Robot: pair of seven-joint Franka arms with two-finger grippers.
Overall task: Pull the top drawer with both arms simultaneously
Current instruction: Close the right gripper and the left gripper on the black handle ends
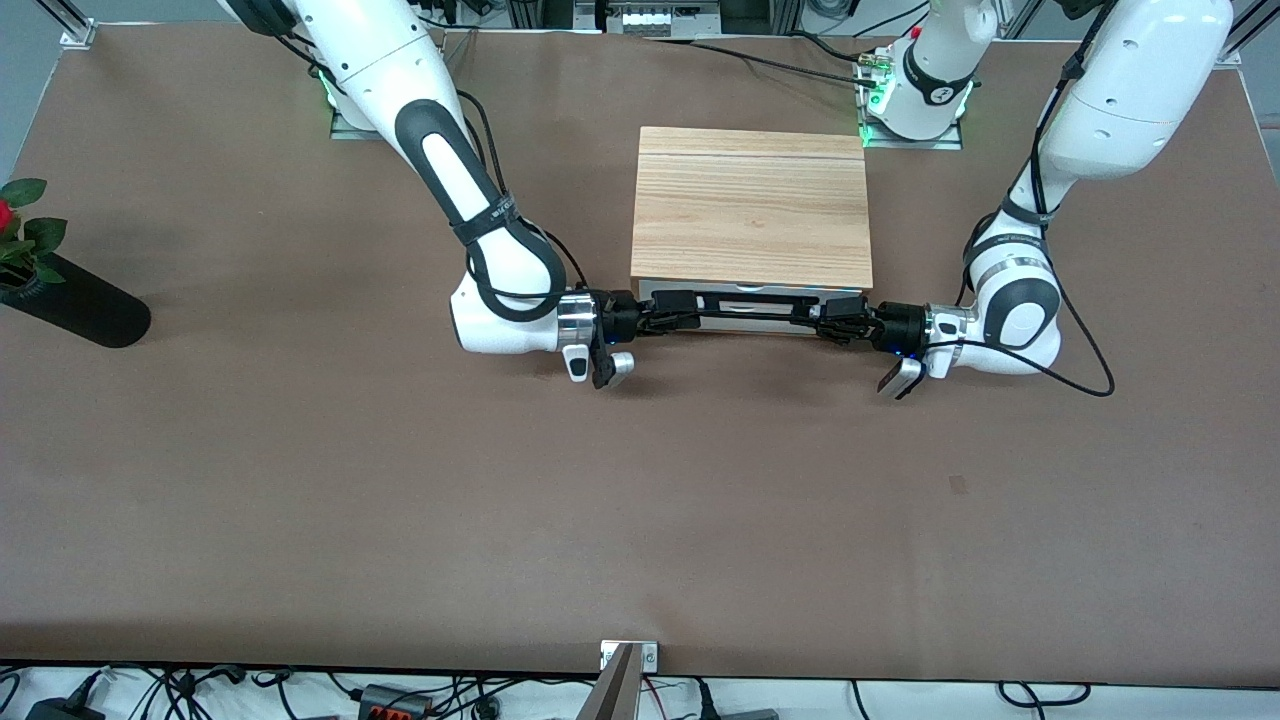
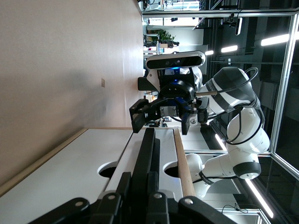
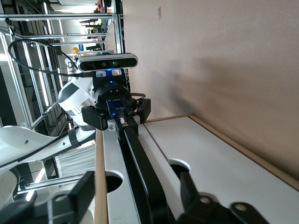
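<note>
The top drawer (image 1: 745, 292) shows its white front under the light wood cabinet top (image 1: 750, 205); no brown inside shows. Its black bar handle (image 1: 750, 308) runs across the front. My left gripper (image 1: 835, 322) is at the handle's end toward the left arm and is shut on the bar (image 2: 147, 149), fingers pressed on both sides (image 2: 140, 174). My right gripper (image 1: 665, 315) is at the other end, open, with the bar (image 3: 135, 154) between its spread fingers (image 3: 135, 179). Each wrist view shows the other gripper farther along the bar: the right gripper (image 2: 159, 112) and the left gripper (image 3: 117, 114).
A black vase (image 1: 85, 305) with a red rose (image 1: 5, 215) lies at the right arm's end of the table. A metal clamp (image 1: 628, 655) sits on the table edge nearest the front camera. Brown table (image 1: 640, 500) spreads in front of the drawer.
</note>
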